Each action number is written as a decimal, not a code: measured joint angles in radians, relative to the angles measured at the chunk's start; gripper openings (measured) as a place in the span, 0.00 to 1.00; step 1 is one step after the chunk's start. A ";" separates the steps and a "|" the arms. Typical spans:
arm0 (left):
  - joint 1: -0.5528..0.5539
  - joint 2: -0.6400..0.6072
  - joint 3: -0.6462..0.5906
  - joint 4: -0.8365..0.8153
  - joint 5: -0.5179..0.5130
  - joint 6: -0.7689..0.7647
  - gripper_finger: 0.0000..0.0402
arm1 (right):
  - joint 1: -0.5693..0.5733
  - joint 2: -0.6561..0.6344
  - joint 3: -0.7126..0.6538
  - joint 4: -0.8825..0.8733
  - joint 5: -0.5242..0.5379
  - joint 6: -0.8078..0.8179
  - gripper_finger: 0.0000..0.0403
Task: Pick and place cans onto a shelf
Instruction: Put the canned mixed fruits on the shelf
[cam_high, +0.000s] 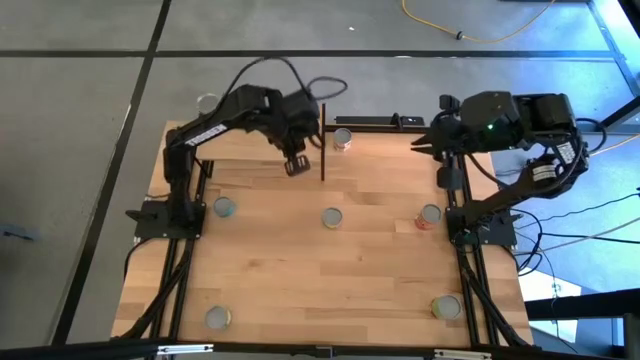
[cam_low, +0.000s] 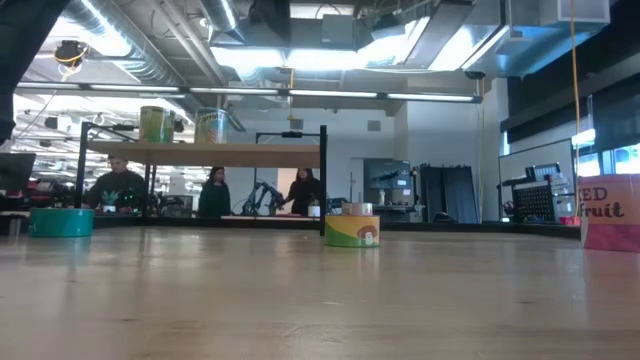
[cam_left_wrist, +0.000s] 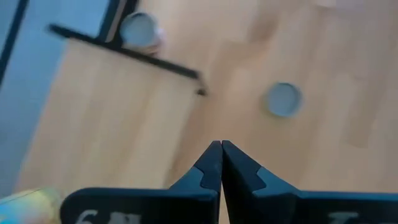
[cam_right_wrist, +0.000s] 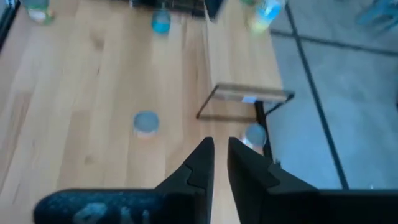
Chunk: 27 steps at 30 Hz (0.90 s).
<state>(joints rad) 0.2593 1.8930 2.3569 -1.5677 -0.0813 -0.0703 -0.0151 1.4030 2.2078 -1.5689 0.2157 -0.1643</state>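
Left fingers (cam_left_wrist: 221, 163) clenched, empty, over shelf (cam_high: 262, 143) | right fingers (cam_right_wrist: 220, 163) slightly parted, empty, surface (cam_high: 300, 280) 2 o'clock | can (cam_high: 332, 217) centre

Your left arm covers most of the shelf (cam_high: 262, 128) from above, so whatever sits below its closed jaws stays hidden. In both wrist views the cans ahead of the jaws are too blurred to read their labels. Low down, the red can (cam_low: 611, 212) is cut off at the edge.

bright overhead light, blurred wrist views
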 joint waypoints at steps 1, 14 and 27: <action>-0.020 -0.012 -0.010 0.000 0.003 -0.003 0.00 | 0.000 -0.025 -0.045 -0.001 0.000 -0.001 0.12; -0.261 -0.239 -0.167 -0.004 -0.046 -0.342 0.00 | 0.000 -0.315 -0.477 -0.004 -0.181 0.144 0.06; -0.419 -0.377 -0.453 -0.002 0.018 -0.660 0.08 | 0.000 -0.340 -0.518 -0.001 -0.191 0.302 0.17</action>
<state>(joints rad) -0.1595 1.5162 1.9039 -1.5692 -0.0635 -0.7301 -0.0151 1.0627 1.6894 -1.5703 0.0242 0.1376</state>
